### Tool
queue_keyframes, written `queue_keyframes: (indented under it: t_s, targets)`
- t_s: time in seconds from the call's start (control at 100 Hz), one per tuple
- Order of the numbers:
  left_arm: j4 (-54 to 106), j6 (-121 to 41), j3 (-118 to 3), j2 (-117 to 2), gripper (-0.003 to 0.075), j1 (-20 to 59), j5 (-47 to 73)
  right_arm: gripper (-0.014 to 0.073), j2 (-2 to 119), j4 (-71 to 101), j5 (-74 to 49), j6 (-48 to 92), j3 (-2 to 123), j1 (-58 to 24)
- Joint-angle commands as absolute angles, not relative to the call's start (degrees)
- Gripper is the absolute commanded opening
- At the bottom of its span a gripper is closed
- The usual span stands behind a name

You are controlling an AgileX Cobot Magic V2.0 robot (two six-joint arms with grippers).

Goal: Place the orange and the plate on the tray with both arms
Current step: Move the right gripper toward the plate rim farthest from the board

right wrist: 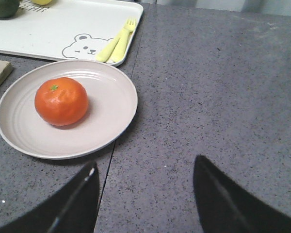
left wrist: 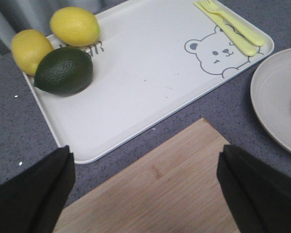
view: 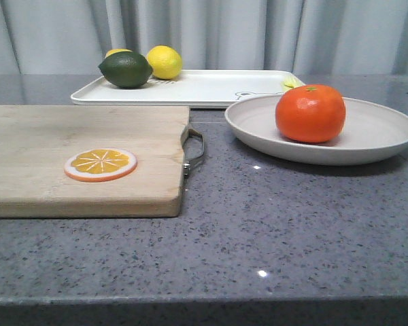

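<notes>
- a grey speckled stone counter (view: 279, 224) runs in front of pale pleated curtains (view: 258, 34).
- the orange (view: 310, 113) sits upright in the plate (view: 381, 132), left of the plate's middle in the front view, its green stem spot on top.
- the plate rests on the counter on the right side, not on the tray (view: 211, 88); its far rim looks just beside or slightly over the tray's near right corner, and i cannot tell whether they touch.
- the tray lies at the back of the counter, behind the wooden cutting board (view: 68, 156).
- on the tray's left end: a dark green lime (view: 126, 69) with two yellow lemons, one (view: 164, 62) just right of it and the other (left wrist: 31, 50) mostly hidden behind it in the front view.
- a bear outline (left wrist: 214, 52) is drawn near the tray's right end, with a pale yellow fork and knife (left wrist: 233, 28) lying beside it.
- an orange slice disc (view: 100, 164) lies flat on the cutting board, whose metal handle (view: 194, 151) points toward the plate.
- the left gripper (left wrist: 145, 194) hangs above the board's far edge, fingers spread wide, holding nothing.
- the right gripper (right wrist: 145, 199) hangs over bare counter beside the plate, fingers partly open, holding nothing.
- neither arm shows in the front view.
</notes>
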State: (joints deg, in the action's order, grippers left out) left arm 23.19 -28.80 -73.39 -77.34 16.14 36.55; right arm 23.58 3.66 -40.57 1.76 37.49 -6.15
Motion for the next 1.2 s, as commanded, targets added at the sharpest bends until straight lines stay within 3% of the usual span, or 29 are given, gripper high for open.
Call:
queue_keyframes:
  t_s: [0.0,0.29,0.58,0.97,1.19]
  targets:
    - [24.52,-28.95,-68.6,-69.96,0.0573,15.91,29.41,0.0442,24.35,3.07,-36.61,1.95,39.29,-6.15]
    - [24.52,-28.41,-50.73,-56.93,0.0565,15.91,22.66,0.0442,24.35,3.07,-36.69,1.95,39.23,-6.15]
    - [24.52,-28.41,-44.24,-50.12,0.0565,15.91,19.63,0.0442,26.44,3.71,-33.01,1.95,39.23,-6.15]
    - [24.52,-28.41,-44.24,-50.06,0.0565,15.91,19.63,0.0442,49.84,10.95,-14.59,1.95,39.65,-6.15]
    - [24.52,-28.41,-44.24,-50.06,0.0565,15.91,19.63,0.0442,62.04,13.76,-12.33,1.95,43.87,-6.19]
